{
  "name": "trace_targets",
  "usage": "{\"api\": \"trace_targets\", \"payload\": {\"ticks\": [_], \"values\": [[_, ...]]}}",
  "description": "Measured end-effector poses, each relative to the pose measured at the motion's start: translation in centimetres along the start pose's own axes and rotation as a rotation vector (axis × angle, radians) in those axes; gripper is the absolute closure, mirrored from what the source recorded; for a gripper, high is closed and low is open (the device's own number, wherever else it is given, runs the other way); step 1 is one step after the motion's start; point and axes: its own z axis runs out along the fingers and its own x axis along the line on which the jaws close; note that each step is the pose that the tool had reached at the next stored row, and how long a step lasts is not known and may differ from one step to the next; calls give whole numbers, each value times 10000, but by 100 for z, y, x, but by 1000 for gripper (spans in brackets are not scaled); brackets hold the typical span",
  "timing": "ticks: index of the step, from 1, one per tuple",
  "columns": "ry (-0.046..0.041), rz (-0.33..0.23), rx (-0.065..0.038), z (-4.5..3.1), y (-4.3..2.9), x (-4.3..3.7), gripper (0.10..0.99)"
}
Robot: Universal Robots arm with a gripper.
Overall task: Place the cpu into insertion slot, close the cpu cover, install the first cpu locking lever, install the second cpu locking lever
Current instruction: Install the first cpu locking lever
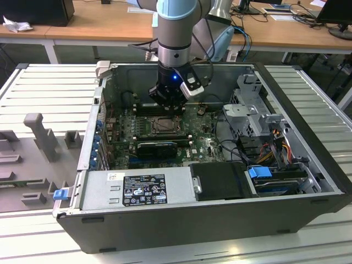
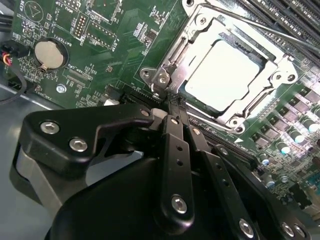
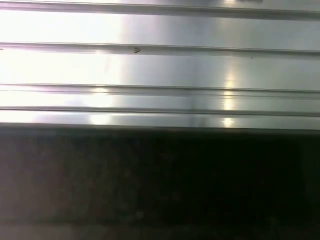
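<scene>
Gripper (image 2: 172,107) hung low over the motherboard (image 2: 120,45), its black fingers (image 2: 176,150) pressed together with nothing between them, tips at the socket's 7 o'clock corner. Beyond them the cpu (image 2: 225,75), a pale silvery square, lay seated within the cpu cover (image 2: 200,32), a thin metal frame lying flat. An open computer case (image 1: 220,220) rested on a ribbed metal table (image 1: 49,93), with wooden desks (image 1: 99,25) behind.

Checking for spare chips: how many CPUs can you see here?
1: the cpu sits in the socket under the cpu cover, just beyond the gripper. Others may be hidden.
</scene>
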Motion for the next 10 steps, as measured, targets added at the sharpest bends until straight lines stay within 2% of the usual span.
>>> {"api": "trace_targets", "payload": {"ticks": [2, 6, 10], "values": [[2, -2, 74, 7, -1, 1, 980], [4, -9, 110, 23, 6, 1, 980], [1, -33, -21, 29, 11, 1, 980]]}}
